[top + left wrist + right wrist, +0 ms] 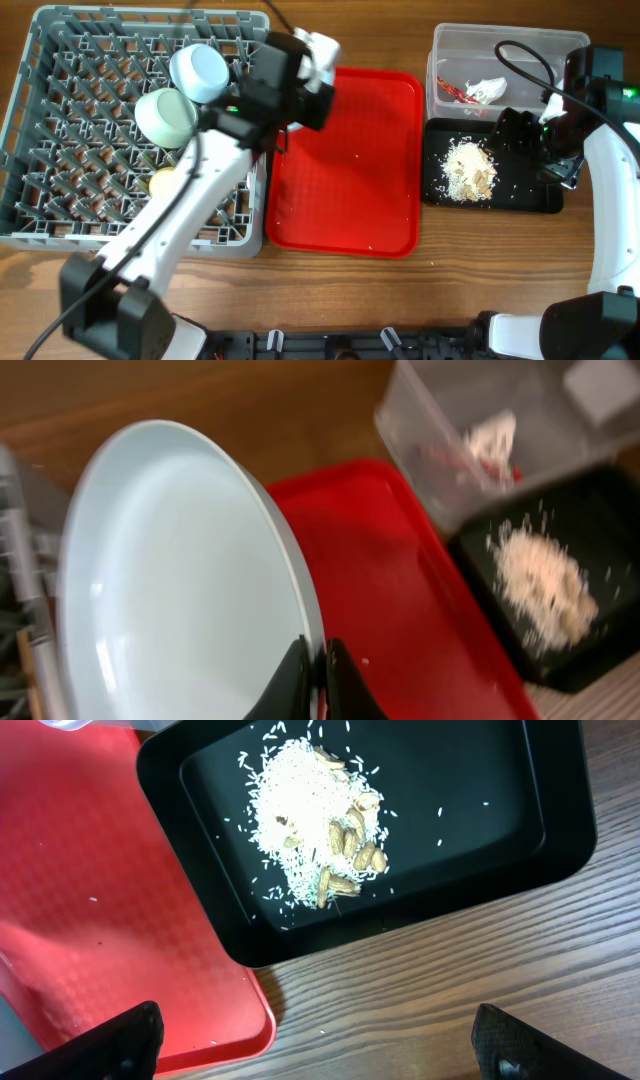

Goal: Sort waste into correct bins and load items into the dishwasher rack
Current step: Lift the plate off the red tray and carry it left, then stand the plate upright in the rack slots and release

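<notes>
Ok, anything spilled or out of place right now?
Only minor: a few stray grains lie on the red tray, outside the black tray holding the food scraps. The wrapper sits inside the clear tub. The left fingers pinch the plate by its rim. Nothing else stands out.

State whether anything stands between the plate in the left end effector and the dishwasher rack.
Nothing visible does. The plate, gripped by the left end effector, is right beside the dishwasher rack; the pale blue bowl and pale green bowl sit in it nearby.

Bright, even light; the plate [180, 580] looks blurred.
</notes>
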Robot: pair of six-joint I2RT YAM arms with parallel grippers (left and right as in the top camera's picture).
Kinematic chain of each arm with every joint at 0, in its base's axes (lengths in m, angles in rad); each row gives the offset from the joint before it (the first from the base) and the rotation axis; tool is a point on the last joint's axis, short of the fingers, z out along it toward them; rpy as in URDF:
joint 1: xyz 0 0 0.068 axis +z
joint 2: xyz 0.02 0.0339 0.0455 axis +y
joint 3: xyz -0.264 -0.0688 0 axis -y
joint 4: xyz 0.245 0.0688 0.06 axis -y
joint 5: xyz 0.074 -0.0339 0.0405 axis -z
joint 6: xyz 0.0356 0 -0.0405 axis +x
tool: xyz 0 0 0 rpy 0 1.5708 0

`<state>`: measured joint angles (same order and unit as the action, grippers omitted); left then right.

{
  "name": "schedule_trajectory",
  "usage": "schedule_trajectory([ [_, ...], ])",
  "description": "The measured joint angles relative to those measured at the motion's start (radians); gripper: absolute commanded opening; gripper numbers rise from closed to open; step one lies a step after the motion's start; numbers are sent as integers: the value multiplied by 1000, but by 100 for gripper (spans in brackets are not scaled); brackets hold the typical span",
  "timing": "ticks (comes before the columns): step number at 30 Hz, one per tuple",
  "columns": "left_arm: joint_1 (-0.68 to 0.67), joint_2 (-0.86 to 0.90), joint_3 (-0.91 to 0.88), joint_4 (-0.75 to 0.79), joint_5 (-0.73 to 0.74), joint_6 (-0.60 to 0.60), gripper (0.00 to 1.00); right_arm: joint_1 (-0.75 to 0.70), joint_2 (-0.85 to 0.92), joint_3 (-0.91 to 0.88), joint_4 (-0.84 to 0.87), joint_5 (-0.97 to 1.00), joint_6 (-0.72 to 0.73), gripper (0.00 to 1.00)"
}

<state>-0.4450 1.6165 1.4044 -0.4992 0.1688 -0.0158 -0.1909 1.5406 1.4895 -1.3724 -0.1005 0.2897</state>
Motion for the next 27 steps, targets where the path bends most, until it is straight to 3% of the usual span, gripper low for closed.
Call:
schedule_trajectory([
  [10, 356, -62, 3, 66, 359, -354, 4, 0, 0, 0, 0, 0, 0, 100],
  [15, 417, -19, 3, 74, 550, -403, 4, 0, 0, 0, 0, 0, 0, 100],
  [20, 419, 48, 3, 74, 623, -433, 4, 0, 0, 0, 0, 0, 0, 100],
  [21, 419, 60, 3, 74, 626, -435, 8, 0, 0, 0, 0, 0, 0, 100],
  [22, 419, 71, 3, 74, 625, -436, 18, 0, 0, 0, 0, 0, 0, 100],
  [24, 419, 87, 3, 65, 597, -434, 18, 0, 0, 0, 0, 0, 0, 100],
  [26, 419, 105, 3, 44, 526, -439, 32, 0, 0, 0, -1, 0, 0, 100],
  [27, 419, 109, 3, 43, 499, -427, 46, 0, 0, 0, 0, 0, 0, 100],
])
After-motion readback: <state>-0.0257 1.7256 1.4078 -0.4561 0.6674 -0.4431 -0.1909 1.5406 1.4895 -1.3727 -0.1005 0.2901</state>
